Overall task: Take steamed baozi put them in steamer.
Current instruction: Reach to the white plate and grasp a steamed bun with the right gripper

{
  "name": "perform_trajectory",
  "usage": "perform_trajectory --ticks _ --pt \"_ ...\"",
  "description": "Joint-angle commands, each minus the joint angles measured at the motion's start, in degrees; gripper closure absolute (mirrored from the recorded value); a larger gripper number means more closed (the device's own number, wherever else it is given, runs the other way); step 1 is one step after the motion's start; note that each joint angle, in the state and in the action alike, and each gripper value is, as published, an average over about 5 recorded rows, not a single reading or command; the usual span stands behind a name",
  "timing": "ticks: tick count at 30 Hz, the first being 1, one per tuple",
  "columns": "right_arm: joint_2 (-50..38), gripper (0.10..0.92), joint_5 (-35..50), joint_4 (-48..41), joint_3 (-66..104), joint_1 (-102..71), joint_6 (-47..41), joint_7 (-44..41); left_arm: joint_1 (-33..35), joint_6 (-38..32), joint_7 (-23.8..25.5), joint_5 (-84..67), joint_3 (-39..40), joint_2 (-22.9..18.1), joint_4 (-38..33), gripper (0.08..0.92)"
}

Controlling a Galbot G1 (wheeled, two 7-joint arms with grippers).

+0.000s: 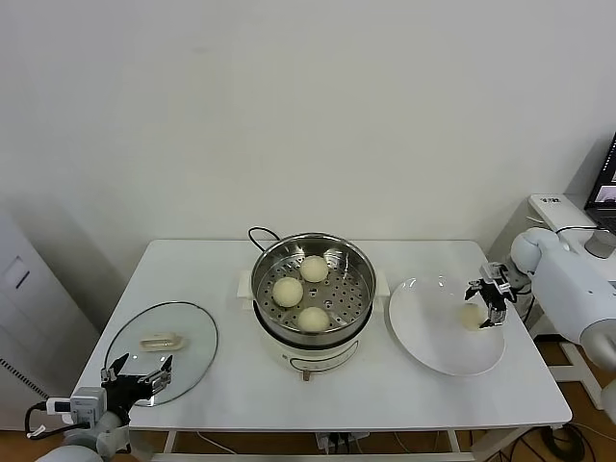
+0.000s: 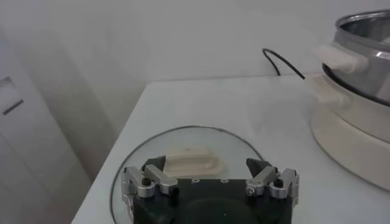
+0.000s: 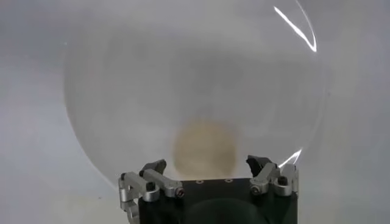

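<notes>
Three buns point(image 1: 300, 290) are already placed on the perforated tray of the steamer point(image 1: 358, 258) at the middle of the counter point(image 1: 223, 375). The fourth bun point(image 1: 472, 317) is left on the white plate point(image 1: 428, 337), so one transfer remains. The right gripper point(image 1: 489, 301) is held just above this bun with its fingers apart on either side; no grip is seen yet. The left gripper point(image 1: 138, 376) is parked with fingers spread wide by the glass lid point(image 1: 188, 332). In the right wrist view the bun point(image 3: 205, 148) is blurred, and contact cannot be made out.
</notes>
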Motion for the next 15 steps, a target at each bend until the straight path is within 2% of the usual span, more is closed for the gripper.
perform_trajectory --ticks 1,8,12,15 --pt "0.5 0.349 -0.9 -1.2 2.2 -0.8 -0.1 0.9 0.0 0.0 0.0 0.0 0.0 0.1 0.0 0.177" --pt "0.0 0.504 1.4 -0.9 1.3 -0.3 -1.4 -0.8 0.1 -0.1 0.0 -0.1 0.0 0.1 0.0 0.177" --pt "-1.2 0.533 4.7 1.6 -1.8 0.9 -2.9 -2.4 0.1 0.0 -0.1 0.0 0.0 -0.2 0.0 0.177" --pt "-3.2 0.54 10.6 6.1 -6.4 2.6 -5.8 -3.5 0.3 0.2 -0.2 0.0 -0.2 -0.2 -0.1 0.177"
